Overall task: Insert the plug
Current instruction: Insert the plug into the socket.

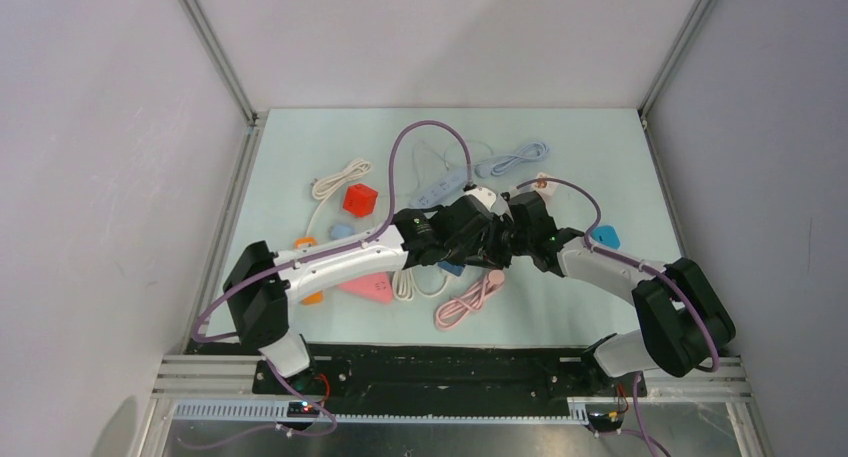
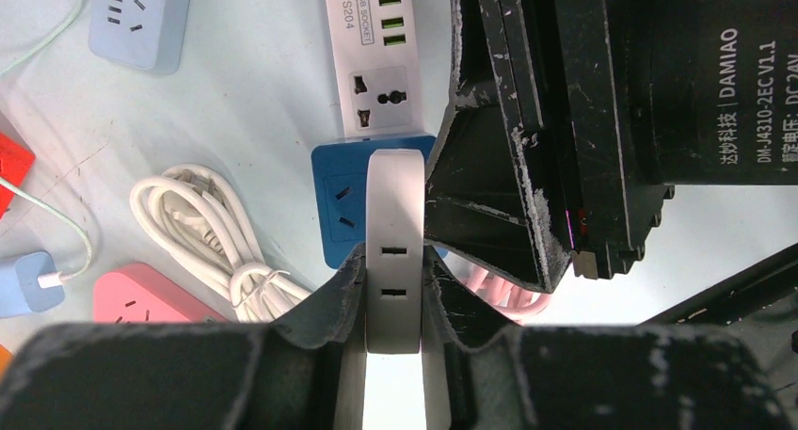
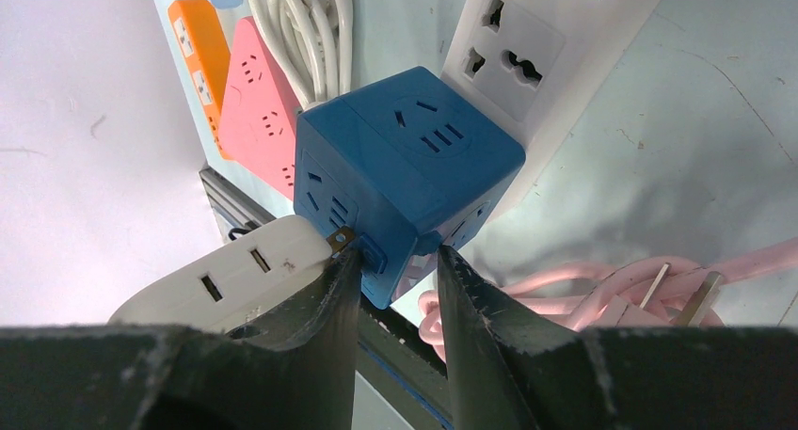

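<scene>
My left gripper (image 2: 393, 261) is shut on a white plug adapter (image 2: 393, 214) with two slots on its side. Its far end meets the blue cube socket (image 2: 346, 199). In the right wrist view the white adapter (image 3: 231, 272) comes in from the left, and one brass prong (image 3: 341, 239) still shows at the blue cube (image 3: 405, 162). My right gripper (image 3: 393, 261) holds the cube's lower corner between its fingers. In the top view both grippers meet nose to nose at mid-table, the left gripper (image 1: 488, 243) against the right gripper (image 1: 518, 237).
A white power strip (image 2: 376, 54) lies just beyond the cube. Around it are a light-blue strip (image 2: 141, 21), a coiled white cable (image 2: 216, 237), a pink socket (image 2: 141, 298), an orange strip (image 3: 200, 49), a pink cable (image 1: 470, 302) and a red cube (image 1: 359, 199).
</scene>
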You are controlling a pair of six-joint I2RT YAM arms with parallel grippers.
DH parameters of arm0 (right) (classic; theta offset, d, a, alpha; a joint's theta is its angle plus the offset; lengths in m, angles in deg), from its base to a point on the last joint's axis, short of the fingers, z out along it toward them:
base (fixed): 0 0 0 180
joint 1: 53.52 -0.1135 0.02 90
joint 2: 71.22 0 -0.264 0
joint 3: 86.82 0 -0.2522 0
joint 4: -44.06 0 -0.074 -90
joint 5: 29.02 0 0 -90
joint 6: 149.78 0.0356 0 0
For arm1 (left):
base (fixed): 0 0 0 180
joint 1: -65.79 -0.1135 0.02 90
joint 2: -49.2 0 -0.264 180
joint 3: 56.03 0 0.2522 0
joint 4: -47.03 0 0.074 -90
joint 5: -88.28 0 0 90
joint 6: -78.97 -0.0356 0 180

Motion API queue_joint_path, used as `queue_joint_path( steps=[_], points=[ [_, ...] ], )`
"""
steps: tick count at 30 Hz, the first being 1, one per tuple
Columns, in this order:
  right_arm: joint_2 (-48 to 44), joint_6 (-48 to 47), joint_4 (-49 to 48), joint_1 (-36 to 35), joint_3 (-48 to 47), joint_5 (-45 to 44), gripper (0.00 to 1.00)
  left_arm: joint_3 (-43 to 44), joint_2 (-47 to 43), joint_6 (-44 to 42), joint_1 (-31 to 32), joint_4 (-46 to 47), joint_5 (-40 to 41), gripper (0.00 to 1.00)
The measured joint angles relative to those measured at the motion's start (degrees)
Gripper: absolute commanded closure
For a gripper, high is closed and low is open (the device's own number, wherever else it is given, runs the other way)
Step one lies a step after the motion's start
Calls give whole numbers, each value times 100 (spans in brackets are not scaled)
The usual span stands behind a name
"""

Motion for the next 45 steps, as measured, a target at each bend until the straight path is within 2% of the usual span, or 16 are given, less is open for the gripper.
queue_joint_path(
  steps=[10, 29, 31, 33, 34, 36, 45],
  points=[
    [0, 0, -2, -2, 0, 0, 63, -4, 76, 0, 0, -61, -11, 67],
    [0, -2, -2, -15, 0, -7, 63, -2, 345, 15, -20, -103, 107, 66],
    [0, -2, -2, -17, 0, -11, 63, 0, 361, 17, -31, -103, 144, 70],
    [0, -2, -2, -20, -2, -13, 63, 2, 376, 31, -33, -96, 149, 79],
    [0, -4, -2, -22, -2, -17, 62, 4, 382, 44, -35, -92, 149, 88],
    [-2, -4, 2, -24, -7, -24, 62, 7, 387, 57, -44, -74, 149, 98],
    [-63, -46, 70, -52, -11, -118, 60, 61, 389, 52, -66, -63, 151, 100]
  ],
)
